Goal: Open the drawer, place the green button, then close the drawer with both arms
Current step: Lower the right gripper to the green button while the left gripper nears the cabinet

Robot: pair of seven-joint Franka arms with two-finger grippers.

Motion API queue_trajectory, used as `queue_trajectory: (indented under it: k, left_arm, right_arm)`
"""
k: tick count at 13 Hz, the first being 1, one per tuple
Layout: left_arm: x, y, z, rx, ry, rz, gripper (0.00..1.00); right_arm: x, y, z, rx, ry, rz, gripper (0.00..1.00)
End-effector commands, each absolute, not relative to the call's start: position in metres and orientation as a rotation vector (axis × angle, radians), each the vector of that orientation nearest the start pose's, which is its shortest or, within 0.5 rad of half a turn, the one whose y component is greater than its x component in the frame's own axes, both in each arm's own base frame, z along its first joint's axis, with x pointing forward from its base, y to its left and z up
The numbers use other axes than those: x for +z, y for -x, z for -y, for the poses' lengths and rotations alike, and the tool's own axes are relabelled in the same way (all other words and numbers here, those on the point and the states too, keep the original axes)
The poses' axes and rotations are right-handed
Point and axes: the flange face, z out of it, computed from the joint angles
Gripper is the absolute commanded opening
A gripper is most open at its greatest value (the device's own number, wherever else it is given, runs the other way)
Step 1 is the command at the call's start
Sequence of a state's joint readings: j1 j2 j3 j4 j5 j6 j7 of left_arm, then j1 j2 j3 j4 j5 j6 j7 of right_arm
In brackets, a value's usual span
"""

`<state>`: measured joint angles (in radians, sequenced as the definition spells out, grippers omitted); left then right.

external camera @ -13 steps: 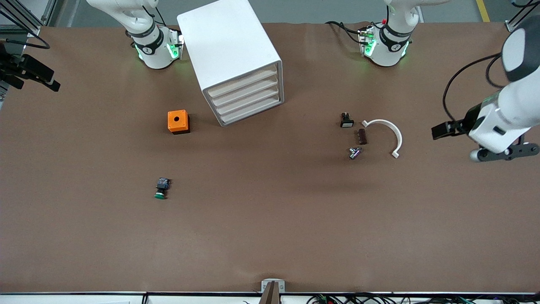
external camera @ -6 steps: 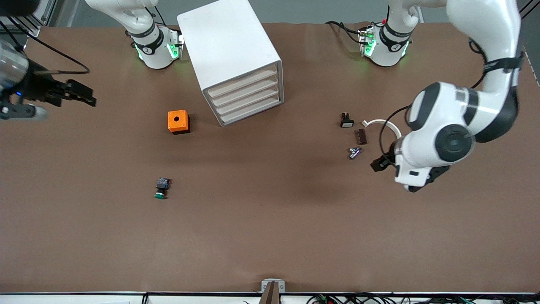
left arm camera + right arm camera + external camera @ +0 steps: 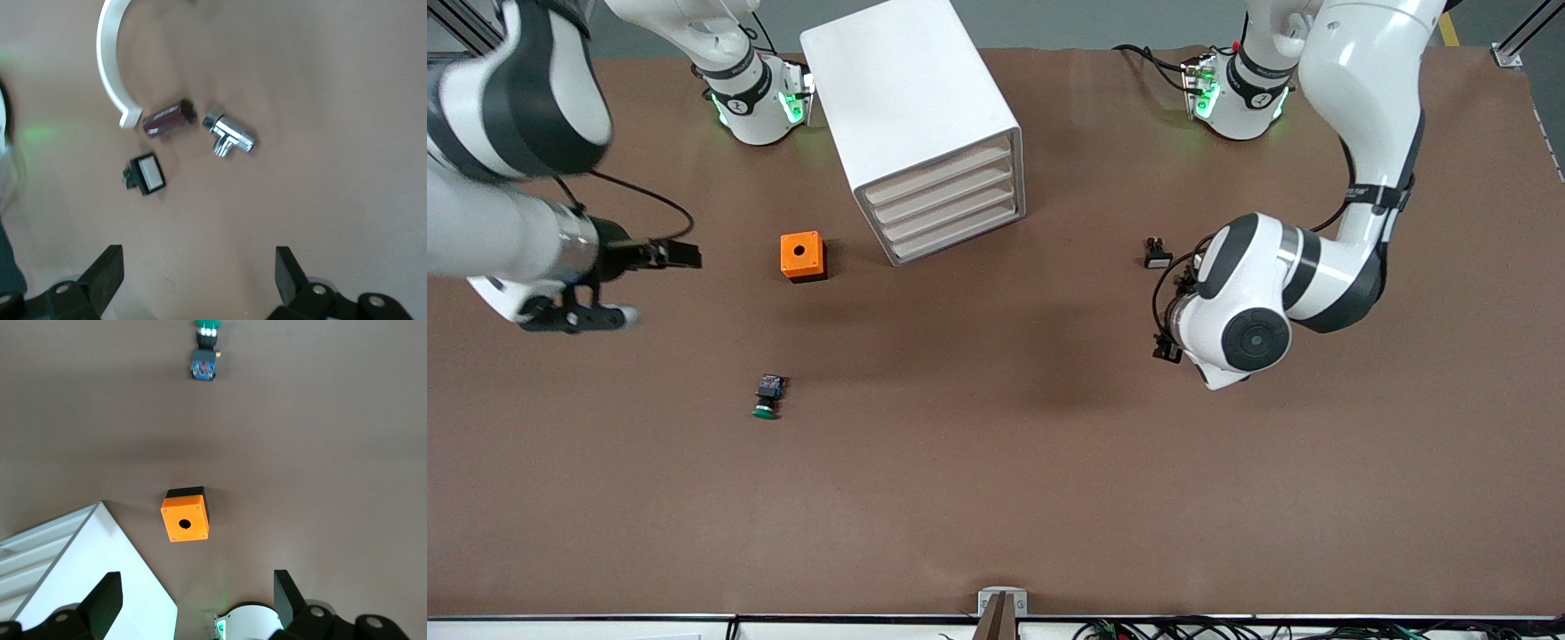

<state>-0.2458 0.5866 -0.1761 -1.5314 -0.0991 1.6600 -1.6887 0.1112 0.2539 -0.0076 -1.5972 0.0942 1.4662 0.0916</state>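
The white cabinet [image 3: 911, 98] stands near the right arm's base, and all its drawers are shut. The drawer [image 3: 950, 213] is third from the top. The button [image 3: 767, 397], with its green cap, lies on the table nearer the front camera than the orange box [image 3: 802, 256]. It also shows in the right wrist view [image 3: 203, 361]. My right gripper [image 3: 197, 587] is open and empty, high over the table toward the right arm's end. My left gripper [image 3: 199, 263] is open and empty over the table by the small parts. In the front view it is partly hidden under the left arm's wrist [image 3: 1240, 333].
A black white-faced button [image 3: 148, 173], a brown block [image 3: 168, 119], a chrome fitting [image 3: 230, 132] and a white curved piece [image 3: 107, 60] lie under the left arm. The orange box [image 3: 185, 518] and the cabinet [image 3: 87, 580] show in the right wrist view.
Both arms have swung in over the table. The left arm now covers the small parts. The right arm has come in from the table's end toward the orange box.
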Motion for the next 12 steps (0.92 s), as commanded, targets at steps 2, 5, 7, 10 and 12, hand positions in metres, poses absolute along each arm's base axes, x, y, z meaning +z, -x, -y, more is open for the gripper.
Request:
queue_trajectory:
  k: [2,5,7,10,12]
  left_arm:
    - [0.247,-0.578,0.271,0.747,2.050,1.704,1.00]
    - [0.245,-0.575,0.284,0.851,2.014,1.741,1.00]
    - [0.247,-0.574,0.295,0.956,1.985,1.754,1.00]
    - [0.249,-0.555,0.331,0.952,1.998,1.713,1.00]
    - [0.234,-0.535,0.374,1.038,1.926,1.738,1.00]
  right_arm:
    - [0.383,-0.618,-0.082,0.605,3.033,-0.017,1.00]
    - [0.336,-0.629,-0.080,0.473,3.040,-0.074,1.00]
    - [0.324,-0.635,-0.081,0.347,3.054,-0.214,1.00]
    - [0.305,-0.641,-0.091,0.288,3.057,-0.318,1.00]
    - [0.286,-0.639,-0.093,0.231,3.059,-0.324,1.00]
